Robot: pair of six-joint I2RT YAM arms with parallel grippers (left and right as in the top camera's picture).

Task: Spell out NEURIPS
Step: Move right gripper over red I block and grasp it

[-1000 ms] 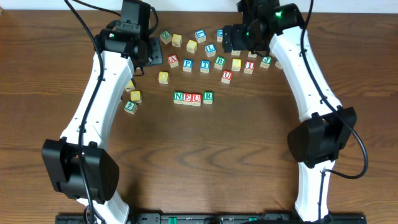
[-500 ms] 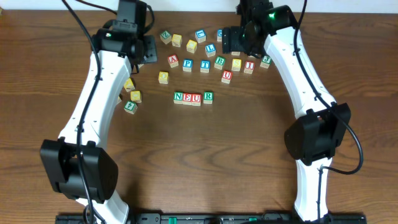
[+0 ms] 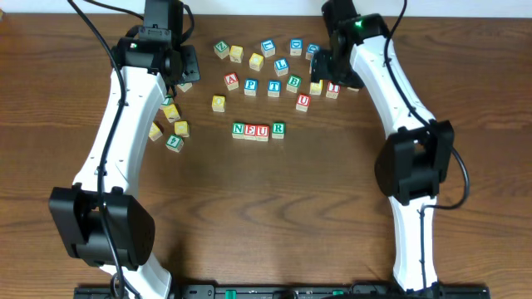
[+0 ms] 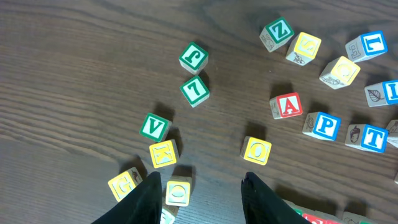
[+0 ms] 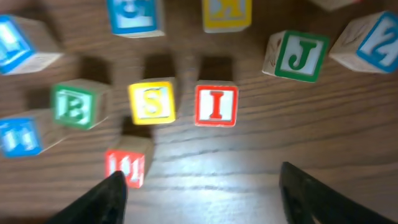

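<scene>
Right pincer [image 5: 208,199]: my jaws stand wide apart, with nothing between them and nothing held; I hang over the table [image 5: 249,165], at 1 o'clock from the row [image 3: 258,130].
Red I cube [image 5: 216,106]: flat on the table at 12 o'clock from my right gap, letter up, clear of both fingers.
Yellow S cube [image 5: 152,101]: just beside the I at its 9 o'clock, a thin gap between them.
Blue P cube [image 3: 251,85]: in the loose line of cubes, at 12 o'clock from the red E, well apart from it.
Row: green N cube [image 3: 238,129], red E cube [image 3: 250,130] and red U cube [image 3: 262,130] side by side, touching, near the table's middle.
Green R cube [image 3: 278,129]: just beside that U at 3 o'clock; whether it touches I cannot tell.
Spare U cube [image 5: 126,167]: red, blurred in my wrist view, near the S at its 7 o'clock.
Green B cube [image 5: 76,106]: just beside the S at 9 o'clock.
Green J cube [image 5: 300,56]: near the I at 2 o'clock, turned a little.
Left pincer [image 4: 202,202]: jaws partway open, nothing gripped; I hang over the scattered cubes at 10 o'clock from the row.
Small yellow cube [image 4: 178,193]: on the table just inside my left pincer's 9 o'clock finger; whether they touch I cannot tell.
Yellow O cube [image 4: 257,150]: at 12 o'clock from the other finger, apart from it.
Red A cube [image 4: 287,106]: near the O at its 1 o'clock.
</scene>
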